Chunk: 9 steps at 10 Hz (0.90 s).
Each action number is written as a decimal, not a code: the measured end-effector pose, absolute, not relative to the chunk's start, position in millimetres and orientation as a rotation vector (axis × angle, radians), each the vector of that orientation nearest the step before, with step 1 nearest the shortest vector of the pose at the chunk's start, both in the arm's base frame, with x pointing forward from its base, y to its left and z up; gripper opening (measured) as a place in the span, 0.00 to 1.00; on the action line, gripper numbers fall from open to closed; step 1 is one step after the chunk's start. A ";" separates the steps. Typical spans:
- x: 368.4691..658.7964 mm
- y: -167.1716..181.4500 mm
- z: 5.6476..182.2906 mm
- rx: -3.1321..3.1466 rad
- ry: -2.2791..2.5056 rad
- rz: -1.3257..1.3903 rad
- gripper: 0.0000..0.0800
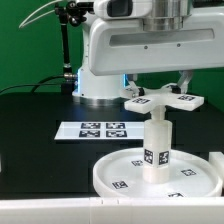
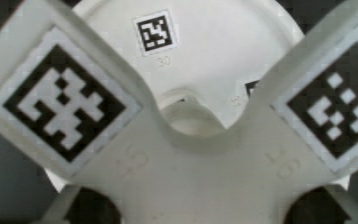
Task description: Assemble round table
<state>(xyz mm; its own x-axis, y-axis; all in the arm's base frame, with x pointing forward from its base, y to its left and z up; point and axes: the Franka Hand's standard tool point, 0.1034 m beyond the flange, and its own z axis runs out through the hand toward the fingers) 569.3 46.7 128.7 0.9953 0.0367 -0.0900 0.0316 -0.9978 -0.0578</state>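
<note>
Smooth white arm (image 1: 130, 50) with rounded casings (grey section on top).

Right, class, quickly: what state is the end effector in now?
End effector: closed, holding the cross-shaped piece.

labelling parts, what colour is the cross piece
Cross piece: white with black-and-white square tags, clearest in wrist view.

Leg (image 1: 157, 145) upright on disc (image 1: 110, 172), cross piece (image 1: 163, 100) above it.
</note>
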 end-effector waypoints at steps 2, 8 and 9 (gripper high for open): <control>569.4 47.3 125.3 -3.082 -0.054 0.147 0.56; 567.4 41.4 108.9 -3.088 -0.112 0.130 0.56; 567.4 41.4 108.7 -3.088 -0.113 0.131 0.56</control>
<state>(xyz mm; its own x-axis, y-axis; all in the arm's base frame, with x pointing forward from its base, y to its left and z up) 567.4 41.4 108.7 0.9938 0.0746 -0.0825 0.0705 -0.9962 -0.0516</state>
